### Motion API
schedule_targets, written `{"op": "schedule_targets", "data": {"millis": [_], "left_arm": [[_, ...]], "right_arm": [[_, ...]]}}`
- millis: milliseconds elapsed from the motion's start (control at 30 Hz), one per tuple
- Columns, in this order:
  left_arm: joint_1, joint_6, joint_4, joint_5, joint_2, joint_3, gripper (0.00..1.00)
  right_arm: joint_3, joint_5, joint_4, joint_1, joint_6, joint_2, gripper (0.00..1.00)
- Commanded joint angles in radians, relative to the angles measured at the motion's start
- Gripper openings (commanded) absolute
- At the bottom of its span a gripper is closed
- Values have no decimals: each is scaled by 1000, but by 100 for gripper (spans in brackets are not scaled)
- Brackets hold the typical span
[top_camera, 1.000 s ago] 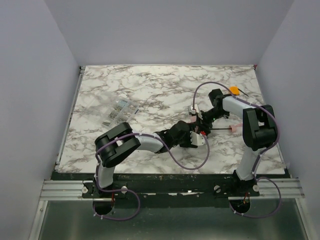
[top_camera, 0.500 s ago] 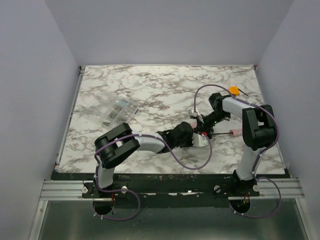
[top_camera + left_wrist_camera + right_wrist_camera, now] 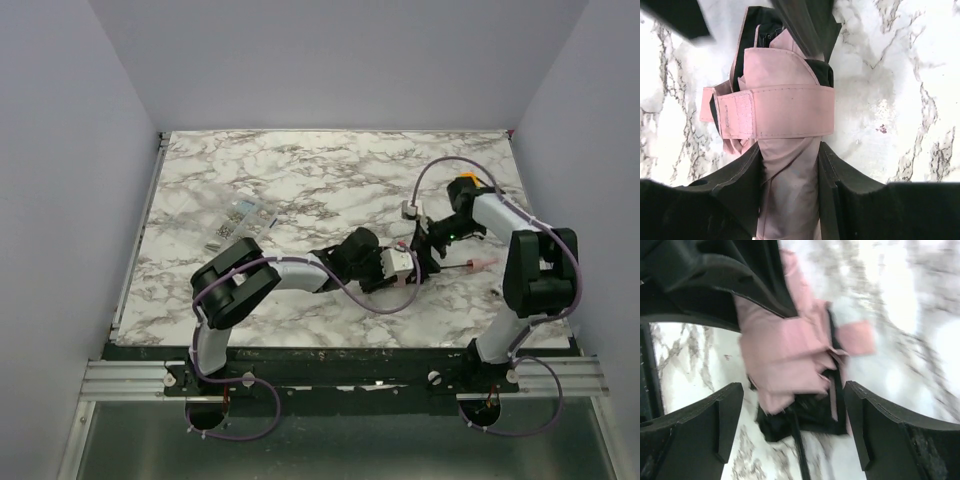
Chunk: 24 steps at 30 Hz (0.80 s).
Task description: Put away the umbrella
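The umbrella is laid on the table, right of centre, between the 2 grippers, with its handle pointed towards the right edge. The folded canopy is pinched by the left gripper, its fingers pressed against both sides of the fabric. The right gripper is spread wide over the bundle and nothing is held in it. The strap is wrapped once around the canopy; whether its tab is fastened cannot be told. The step in hand is judged to be securing the strap. The pinch should be kept firm so the folds are not released, and the tab should be pressed flat by the right fingers.
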Motion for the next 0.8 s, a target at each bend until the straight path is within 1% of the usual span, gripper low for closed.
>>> {"op": "schedule_targets", "data": {"millis": [0,67,133,200,233,267,300,333,467,533,600,667,733,767], "left_arm": [[45,-210,-328,263,158,-96,1],[83,-239,-355,320,183,-88,1],[117,-261,-404,365,212,-61,1],[137,-271,-472,392,256,-18,1],[142,-272,-514,398,274,10,1],[145,-274,-541,412,292,29,1],[148,-276,-579,423,309,55,1],[149,-279,-613,426,331,80,1],[150,-289,-726,457,393,176,1],[150,-296,-762,466,417,214,1],[150,-295,-789,473,439,242,1],[151,-296,-804,483,451,258,2],[151,-296,-816,486,459,271,2],[152,-296,-818,490,461,274,1]], "right_arm": [[57,-84,48,-108,16,-119,89],[48,-134,55,-152,-36,-168,89],[20,-179,22,-166,-150,-235,89],[-38,-229,-60,-168,-357,-306,89],[-80,-254,-123,-168,-516,-341,97],[-132,-275,-149,-167,-615,-373,99],[-172,-287,-140,-160,-670,-406,100],[-218,-272,-106,-139,-681,-434,100],[-395,-157,245,-50,-487,-570,100],[-470,-68,399,10,-434,-608,100],[-516,20,509,53,-382,-607,100],[-556,74,613,62,-348,-594,99],[-592,118,672,64,-350,-582,100],[-601,134,672,64,-367,-571,100]]}}
